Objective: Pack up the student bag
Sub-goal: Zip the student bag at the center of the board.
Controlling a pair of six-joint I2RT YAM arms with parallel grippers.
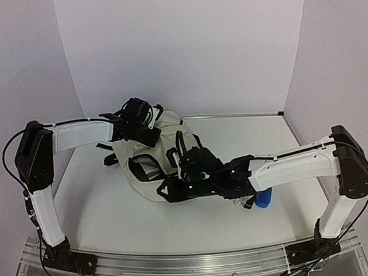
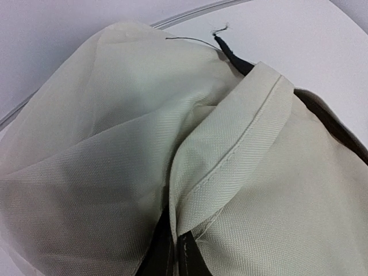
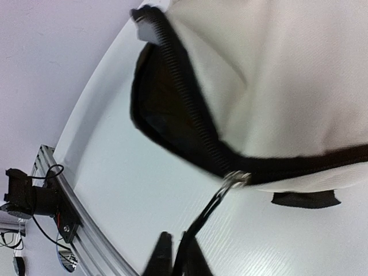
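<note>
Two pairs of jaws meet the student bag (image 1: 171, 136), which lies mid-tabletop (image 1: 107, 206). The left jaws are clamped on fabric at its far edge. The right jaws flank the zip-pull cord (image 3: 204, 217) by its near opening; I cannot tell whether they grip it.

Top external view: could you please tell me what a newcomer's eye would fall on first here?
The cream student bag lies crumpled in the middle of the table. The left gripper is shut on fabric at its far end. At its near side a dark zipped opening gapes, and a black pull cord runs down into the right gripper. A blue object peeks from under the right arm.
</note>
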